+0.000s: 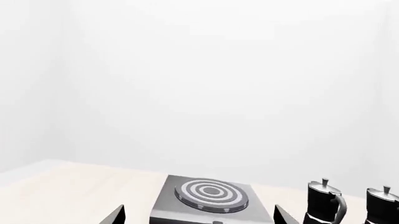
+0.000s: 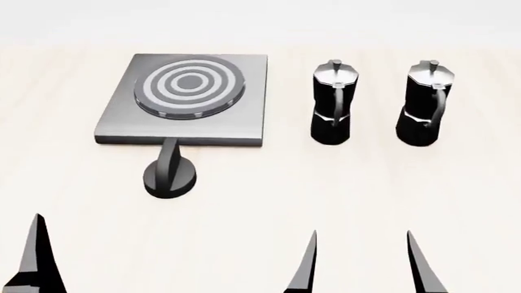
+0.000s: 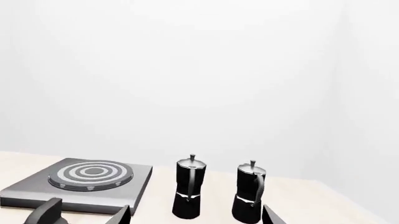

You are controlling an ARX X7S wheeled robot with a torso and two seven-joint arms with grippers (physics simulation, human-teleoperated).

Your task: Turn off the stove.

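The stove is a flat grey slab with a ringed round burner, at the far left of the table. Its black ridged knob stands just in front of the slab. The stove also shows in the left wrist view and the right wrist view, where the knob is at the edge. My left gripper is open and empty, short of the stove; only one of its fingers shows in the head view. My right gripper is open and empty, to the knob's right, facing the pots.
Two black-and-silver moka pots stand upright to the right of the stove. They also show in the right wrist view. The light wooden table ends at white walls behind.
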